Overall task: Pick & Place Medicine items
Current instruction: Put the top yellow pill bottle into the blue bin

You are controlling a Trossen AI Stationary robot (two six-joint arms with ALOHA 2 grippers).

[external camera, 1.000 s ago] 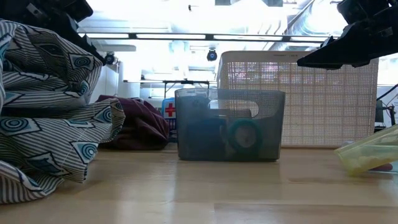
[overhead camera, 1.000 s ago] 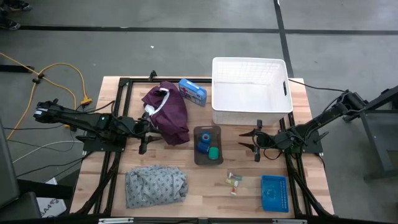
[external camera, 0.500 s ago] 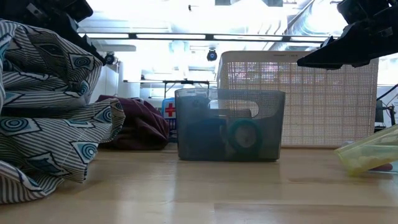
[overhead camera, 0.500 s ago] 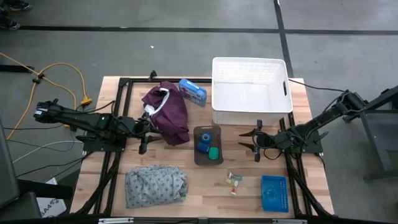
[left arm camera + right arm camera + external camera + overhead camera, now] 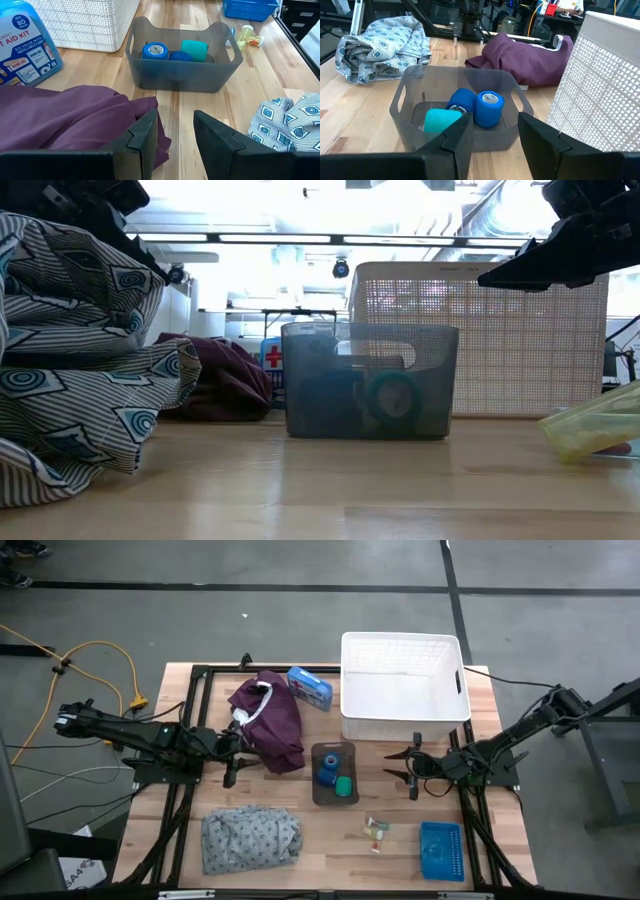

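High view: a small grey bin (image 5: 334,773) sits at the middle of the wooden table (image 5: 330,840), and inside it lie two blue rolls (image 5: 327,769) and a green roll (image 5: 344,786). A few tiny yellowish-green and pinkish pieces (image 5: 376,831) lie loose on the wood, nearer the front edge, between the bin and a blue mesh tray (image 5: 441,850). The left gripper (image 5: 233,743) hangs well above the table beside a maroon garment (image 5: 269,720), its jaws a narrow gap apart with nothing between them. The right gripper (image 5: 408,768) hovers on the other side of the bin, just in front of the white basket (image 5: 405,688), jaws parted somewhat wider and likewise empty. A first aid kit box (image 5: 310,687) stands between the garment and the basket, and a grey patterned cloth (image 5: 250,837) is bunched near the front left corner.
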